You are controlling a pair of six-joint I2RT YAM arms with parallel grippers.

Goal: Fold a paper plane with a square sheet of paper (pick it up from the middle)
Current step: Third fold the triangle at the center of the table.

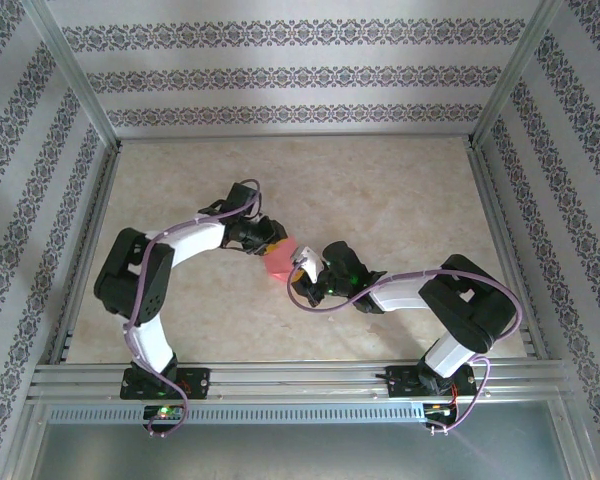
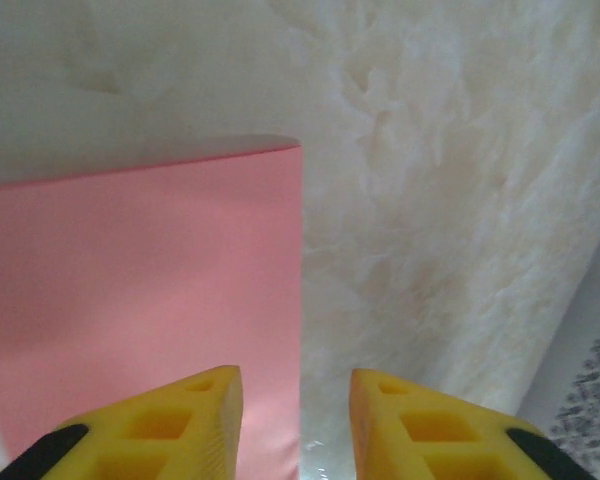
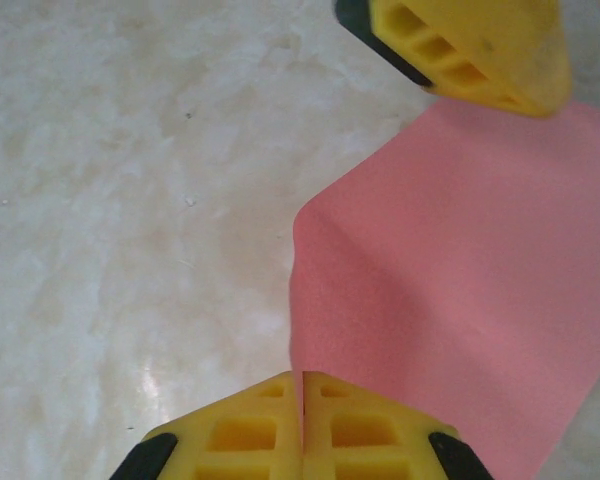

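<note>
The square sheet of paper (image 1: 279, 260) is a small pink-red patch at the table's middle, between both grippers. In the right wrist view the paper (image 3: 450, 270) bends upward, and my right gripper (image 3: 302, 385) is shut on its near edge, yellow fingers pressed together. My left gripper (image 2: 296, 385) stands open, one yellow finger (image 2: 195, 415) over the paper (image 2: 140, 300), the other over bare table; the paper's straight edge runs between them. The left gripper's finger (image 3: 470, 45) shows at the top of the right wrist view.
The marble-patterned beige table (image 1: 380, 190) is fenced by aluminium rails (image 1: 280, 375) and patterned walls. Both arms bend inward toward the centre, the left arm (image 1: 180, 245) and the right arm (image 1: 420, 290).
</note>
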